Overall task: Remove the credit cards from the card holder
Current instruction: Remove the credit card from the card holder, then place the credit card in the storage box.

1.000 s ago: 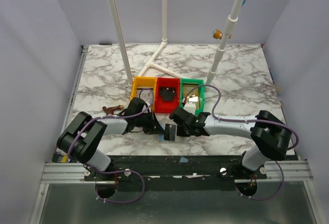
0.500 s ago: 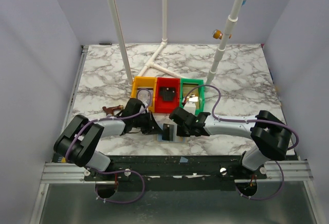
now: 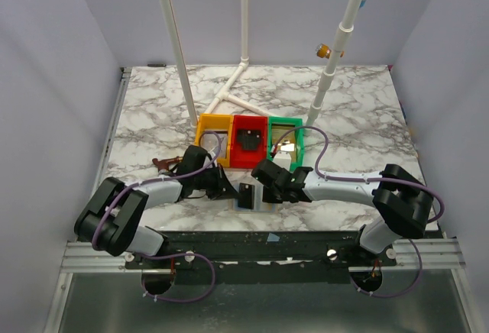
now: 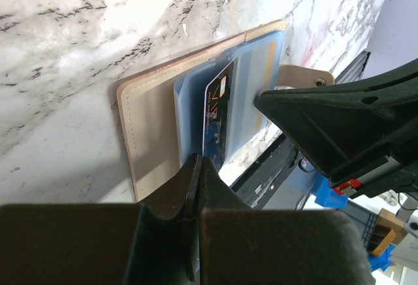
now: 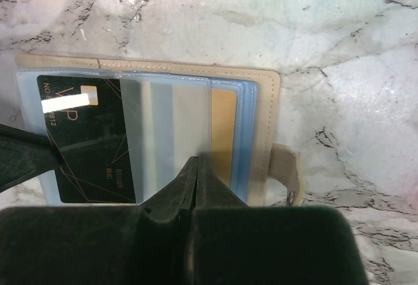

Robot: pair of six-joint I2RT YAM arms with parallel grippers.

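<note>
Top view: the card holder [image 3: 250, 196] lies open on the marble table [image 3: 153, 119] near the front edge, right between the left gripper [image 3: 231, 190] and the right gripper [image 3: 266, 189]. Left wrist: jaws clenched, tips at the edge of a dark VIP card [image 4: 217, 118] poking out of the blue sleeve, can't tell if it's actually pinched. Right wrist: jaws clenched too, tips on the clear pocket, with a gold card [image 5: 223, 125] tucked inside.

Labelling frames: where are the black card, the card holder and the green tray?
black card [image 5: 91, 154], right wrist view, dark face.
card holder [image 5: 268, 121], right wrist view, tan border.
green tray [image 3: 285, 121], top view, far rim.
</note>
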